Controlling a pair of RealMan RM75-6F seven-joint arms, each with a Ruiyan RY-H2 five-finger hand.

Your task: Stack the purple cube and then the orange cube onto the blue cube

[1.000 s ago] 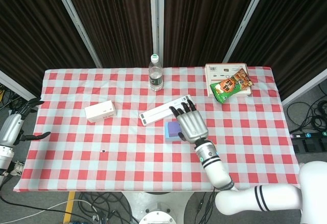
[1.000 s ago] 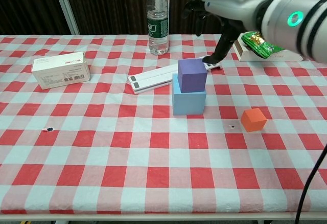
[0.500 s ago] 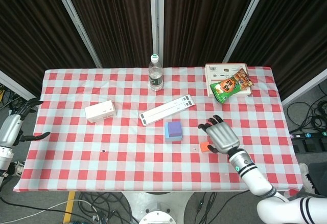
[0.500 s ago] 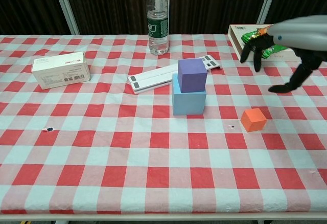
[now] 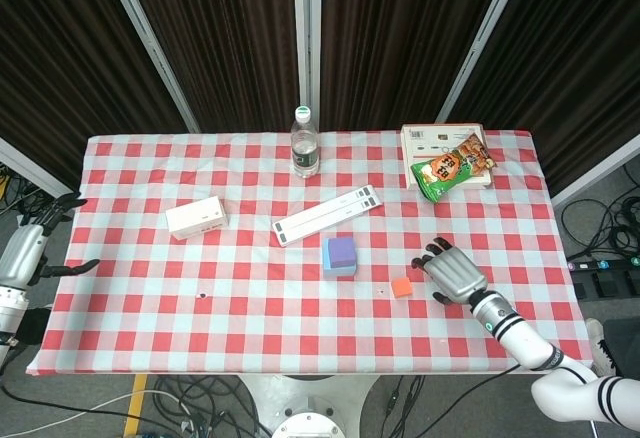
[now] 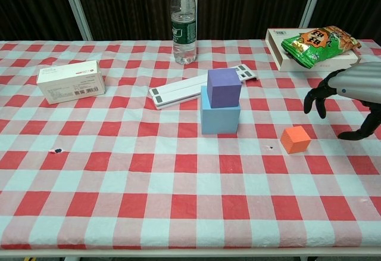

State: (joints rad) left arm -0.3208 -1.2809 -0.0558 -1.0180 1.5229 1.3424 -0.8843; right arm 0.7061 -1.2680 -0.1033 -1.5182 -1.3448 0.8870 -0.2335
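The purple cube (image 6: 223, 87) (image 5: 343, 251) sits stacked on the blue cube (image 6: 219, 118) (image 5: 331, 260) near the table's middle. The orange cube (image 6: 296, 139) (image 5: 402, 287) lies alone on the cloth to their right. My right hand (image 6: 351, 94) (image 5: 454, 274) hovers just right of the orange cube, fingers spread, holding nothing and not touching it. My left hand (image 5: 38, 235) hangs off the table's left edge with fingers apart and empty; the chest view does not show it.
A water bottle (image 6: 183, 21) stands at the back centre. A white keyboard-like bar (image 6: 196, 86) lies behind the stack. A white box (image 6: 71, 81) sits at the left. A green snack bag (image 6: 315, 42) rests on a flat box (image 6: 280, 52) at the back right.
My right hand has left the stacked cubes, swung right and toward the near edge, and dropped low beside the orange cube. The cubes and the left hand have not moved.
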